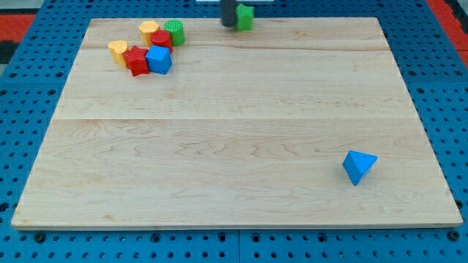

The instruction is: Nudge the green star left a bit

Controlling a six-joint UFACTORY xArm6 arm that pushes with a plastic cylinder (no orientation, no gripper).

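Nearest the view's bottom, a blue triangular block (359, 166) is seen alone on the wooden board (234, 146), toward the view's right and well apart from everything else. The board's middle carries nothing but its grain.

Toward the view's top left, 1 cluster of 6 blocks is found: a blue block (159, 60) and a red block (136, 61) at its near edge, touching; a yellow block (118, 50) just to the view's left of them; behind these, a second red block (161, 39), a second yellow block (149, 32) and a green cylinder (174, 31).

At the view's top edge, near the middle, the green star (245, 17) is partly hidden. My tip (229, 25) is placed against its left side, apparently touching. No fingers are carried by the rod, so no grip is shown.
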